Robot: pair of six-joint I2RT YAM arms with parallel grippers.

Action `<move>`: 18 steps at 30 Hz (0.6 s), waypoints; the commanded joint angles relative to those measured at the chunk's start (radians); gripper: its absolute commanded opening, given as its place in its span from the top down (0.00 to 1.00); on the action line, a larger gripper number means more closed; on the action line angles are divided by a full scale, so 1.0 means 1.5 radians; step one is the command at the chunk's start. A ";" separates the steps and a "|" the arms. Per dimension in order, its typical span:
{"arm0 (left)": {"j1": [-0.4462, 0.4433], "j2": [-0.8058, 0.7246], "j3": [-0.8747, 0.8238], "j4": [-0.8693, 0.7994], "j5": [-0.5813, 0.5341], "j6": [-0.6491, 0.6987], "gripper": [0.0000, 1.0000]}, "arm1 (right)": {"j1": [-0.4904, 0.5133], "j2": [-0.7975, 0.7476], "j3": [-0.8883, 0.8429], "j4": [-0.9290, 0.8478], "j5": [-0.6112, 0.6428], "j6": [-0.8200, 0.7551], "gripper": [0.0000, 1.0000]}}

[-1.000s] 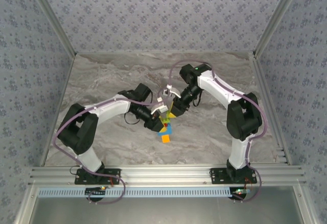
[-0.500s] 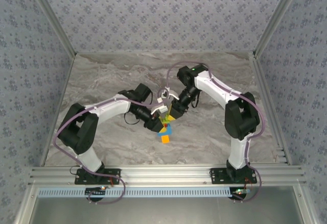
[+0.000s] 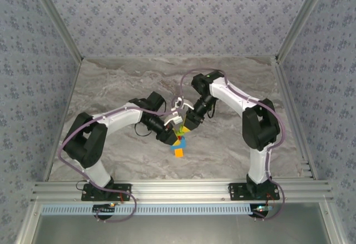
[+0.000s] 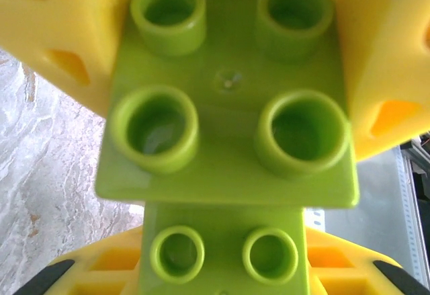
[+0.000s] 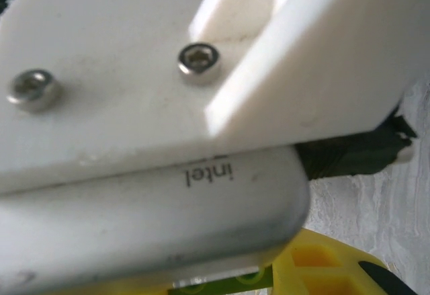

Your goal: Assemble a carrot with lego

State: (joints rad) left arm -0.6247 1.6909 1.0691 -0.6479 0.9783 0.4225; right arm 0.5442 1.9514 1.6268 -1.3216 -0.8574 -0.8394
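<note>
One orange-blue-red-green carrot (image 3: 179, 145) is clamped by left end effector (image 3: 174, 137). Two lime bricks (image 4: 225, 100) are counted, one pinched by right end effector (image 3: 184, 126).

This is a robotics lab cell. A left arm (image 3: 111, 119) and a right arm (image 3: 245, 102) are bolted to an aluminium rail (image 3: 178, 190) at the near edge of a marble-patterned tabletop (image 3: 111, 83). Slotted aluminium posts (image 3: 55, 19) frame the space. Patterned wall panels (image 3: 178, 16) close three sides, and purple cables (image 3: 196, 70) run along the arms. A pale camera housing (image 5: 154, 221) marked "intel" sits close before the right wrist camera.
</note>
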 commanded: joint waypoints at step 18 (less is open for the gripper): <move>0.003 -0.012 0.019 0.028 0.015 0.006 0.96 | 0.009 0.034 -0.002 -0.056 0.035 -0.010 0.76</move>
State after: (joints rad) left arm -0.6273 1.7042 1.0691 -0.6594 0.9565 0.4183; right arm 0.5522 1.9804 1.6352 -1.3338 -0.8455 -0.8368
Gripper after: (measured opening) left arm 0.350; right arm 0.322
